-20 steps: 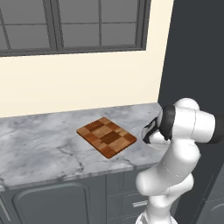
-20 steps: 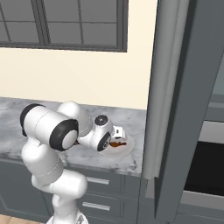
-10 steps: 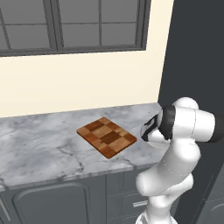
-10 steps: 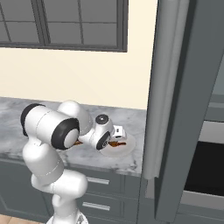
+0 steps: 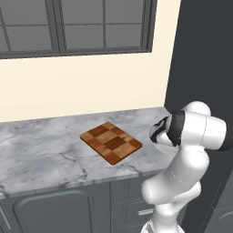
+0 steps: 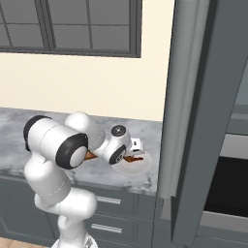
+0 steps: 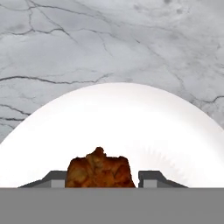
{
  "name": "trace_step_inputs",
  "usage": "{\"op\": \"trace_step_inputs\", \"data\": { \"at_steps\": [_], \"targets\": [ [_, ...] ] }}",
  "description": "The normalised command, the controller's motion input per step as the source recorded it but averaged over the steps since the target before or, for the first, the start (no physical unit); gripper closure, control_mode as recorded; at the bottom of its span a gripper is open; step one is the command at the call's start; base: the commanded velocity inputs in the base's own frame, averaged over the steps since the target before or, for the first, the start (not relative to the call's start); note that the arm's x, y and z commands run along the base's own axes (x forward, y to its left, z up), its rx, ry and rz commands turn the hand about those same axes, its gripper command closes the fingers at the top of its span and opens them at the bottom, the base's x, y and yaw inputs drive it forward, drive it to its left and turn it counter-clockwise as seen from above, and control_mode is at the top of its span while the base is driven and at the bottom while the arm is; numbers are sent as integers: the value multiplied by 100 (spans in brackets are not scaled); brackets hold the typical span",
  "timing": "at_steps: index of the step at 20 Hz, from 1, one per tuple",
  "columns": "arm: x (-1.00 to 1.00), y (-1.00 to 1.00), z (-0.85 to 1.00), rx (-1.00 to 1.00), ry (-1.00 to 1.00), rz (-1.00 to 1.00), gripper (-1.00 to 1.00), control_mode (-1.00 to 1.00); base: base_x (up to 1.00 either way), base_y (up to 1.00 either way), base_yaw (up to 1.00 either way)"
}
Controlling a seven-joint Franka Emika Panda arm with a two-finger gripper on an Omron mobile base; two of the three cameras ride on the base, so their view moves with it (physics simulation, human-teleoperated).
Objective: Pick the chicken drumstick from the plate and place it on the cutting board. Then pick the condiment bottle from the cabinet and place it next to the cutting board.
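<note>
Narrowed since before, gripper (image 7: 100, 181) pinches chicken drumstick (image 7: 99, 169) (on plate (image 7: 131, 127)) — cabinet (image 6: 193, 121) alongside.

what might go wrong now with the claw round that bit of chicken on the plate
1. In the hand view the claw flanks the small reddish-brown chicken drumstick only near its fingertips, so it might slip on lifting.
2. The round white plate sits near the marble counter's front edge; a nudge may shift it.
3. The checkered wooden cutting board lies right beside the plate, a short carry.

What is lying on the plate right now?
The drumstick sits on the white plate, between the gripper's finger tips, which are closed against it. Its lower part and its contact with the plate are hidden. The plate's visible remainder is bare.
</note>
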Motion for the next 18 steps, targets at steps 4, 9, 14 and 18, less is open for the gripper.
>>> {"op": "trace_step_inputs", "data": {
  "at_steps": [4, 9, 14, 18],
  "targets": [
    [-14, -16, 37, 0, 3, 0, 100, -100, 0, 0, 0],
    [-19, -1, 42, 0, 2, 0, 100, -100, 0, 0, 0],
    [-15, 2, 40, 0, 1, 0, 100, -100, 0, 0, 0],
    [-4, 17, 27, 1, 5, 0, 100, -100, 0, 0, 0]
  ]
}}
